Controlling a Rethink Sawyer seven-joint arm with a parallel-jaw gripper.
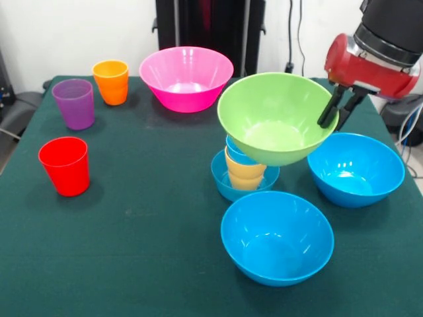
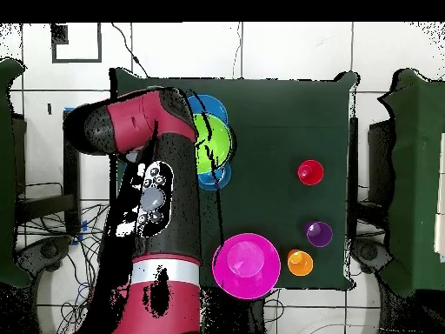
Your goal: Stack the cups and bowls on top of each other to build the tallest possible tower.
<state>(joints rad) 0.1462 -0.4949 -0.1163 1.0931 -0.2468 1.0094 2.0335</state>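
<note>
While end effector (image 1: 335, 112) pinches green bowl (image 1: 274, 125), tilted

**Green table and what stands on it**

A dark green cloth covers the table (image 1: 145, 218). Places are given from the gripper's fingers (image 1: 328, 112). Just below them a large blue bowl (image 1: 355, 168) rests on the cloth. Lower and to the left sits a second large blue bowl (image 1: 276, 236). Behind that one and left of the fingers, the small shallow blue bowl (image 1: 228, 181) sits on the cloth. Left of the fingers stands the pink bowl (image 1: 186, 78). Well apart to the left stand the orange cup (image 1: 111, 82), purple cup (image 1: 73, 104) and red cup (image 1: 64, 166).
</note>
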